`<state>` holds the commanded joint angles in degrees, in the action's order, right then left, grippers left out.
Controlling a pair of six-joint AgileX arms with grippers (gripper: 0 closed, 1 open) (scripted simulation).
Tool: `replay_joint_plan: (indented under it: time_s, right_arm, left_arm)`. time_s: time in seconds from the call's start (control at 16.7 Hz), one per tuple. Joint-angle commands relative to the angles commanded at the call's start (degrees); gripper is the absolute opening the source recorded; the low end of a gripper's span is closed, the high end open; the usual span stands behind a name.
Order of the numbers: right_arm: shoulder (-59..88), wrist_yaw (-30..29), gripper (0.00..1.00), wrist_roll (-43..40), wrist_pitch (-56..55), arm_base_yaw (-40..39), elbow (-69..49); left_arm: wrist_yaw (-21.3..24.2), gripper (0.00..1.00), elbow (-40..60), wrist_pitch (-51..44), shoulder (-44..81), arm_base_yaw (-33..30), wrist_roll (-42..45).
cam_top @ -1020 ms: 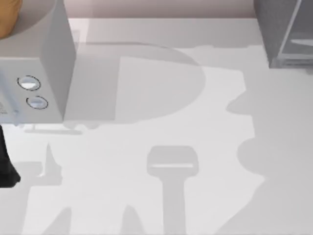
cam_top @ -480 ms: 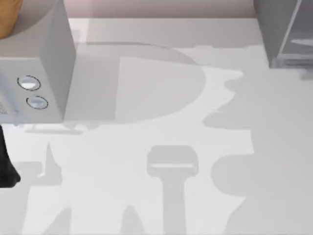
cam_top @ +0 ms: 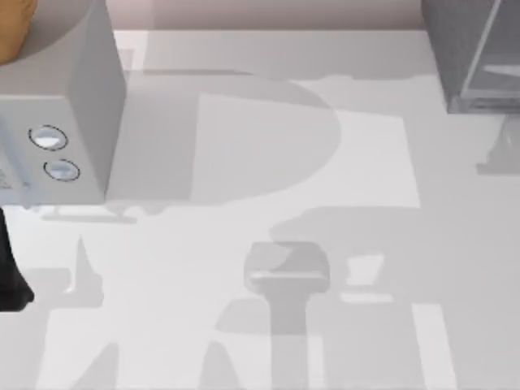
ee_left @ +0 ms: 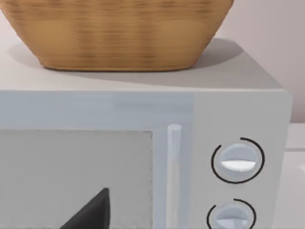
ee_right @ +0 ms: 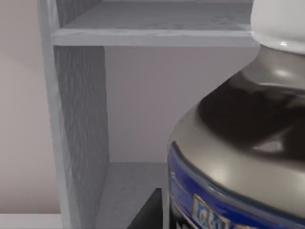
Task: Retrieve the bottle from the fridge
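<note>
White table (cam_top: 244, 227) under shadows, fridge (cam_top: 467, 53) back right, microwave (cam_top: 57, 122) left, jaws' state unclear.

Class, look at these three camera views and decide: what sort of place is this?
Probably a simulated kitchen worktop. A light grey microwave-like box with two dials carries a wicker basket, the fridge has open shelves, and a bottle is out in front of it, all around a white table.

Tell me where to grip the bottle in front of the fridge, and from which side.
Probably the bottle's wide body at the blue label, below the sloping shoulder and white cap. Come in level from the front: the shelf and the fridge wall are behind it. The right gripper is close; the left gripper faces the microwave.
</note>
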<state>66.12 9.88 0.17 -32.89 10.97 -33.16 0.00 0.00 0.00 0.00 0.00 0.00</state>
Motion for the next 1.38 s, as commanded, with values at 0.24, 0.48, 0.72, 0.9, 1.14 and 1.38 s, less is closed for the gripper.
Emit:
replay_joint_plan:
  time_s: [0.24, 0.48, 0.72, 0.9, 1.14, 1.38]
  right_arm:
    - [-16.7, -2.5, 0.0, 0.0, 8.7, -2.8, 8.8]
    - [-39.3, -5.3, 0.0, 0.0, 17.9, -5.9, 18.1]
    - [-56.8, -8.0, 0.0, -0.1, 26.9, -8.9, 27.1]
    - [-64.2, -9.5, 0.0, -0.2, 31.5, -10.5, 31.8]
    - [-66.1, -9.9, 0.0, -0.2, 32.9, -11.0, 33.2]
    - [-65.9, -9.8, 0.0, -0.1, 32.8, -10.8, 33.1]
  left_arm:
    - [0.0, 1.0, 0.0, 0.0, 0.0, 0.0, 0.0]
    - [0.0, 1.0, 0.0, 0.0, 0.0, 0.0, 0.0]
    - [0.0, 1.0, 0.0, 0.0, 0.0, 0.0, 0.0]
    - [0.0, 1.0, 0.0, 0.0, 0.0, 0.0, 0.0]
    - [0.0, 1.0, 0.0, 0.0, 0.0, 0.0, 0.0]
    - [0.0, 1.0, 0.0, 0.0, 0.0, 0.0, 0.0]
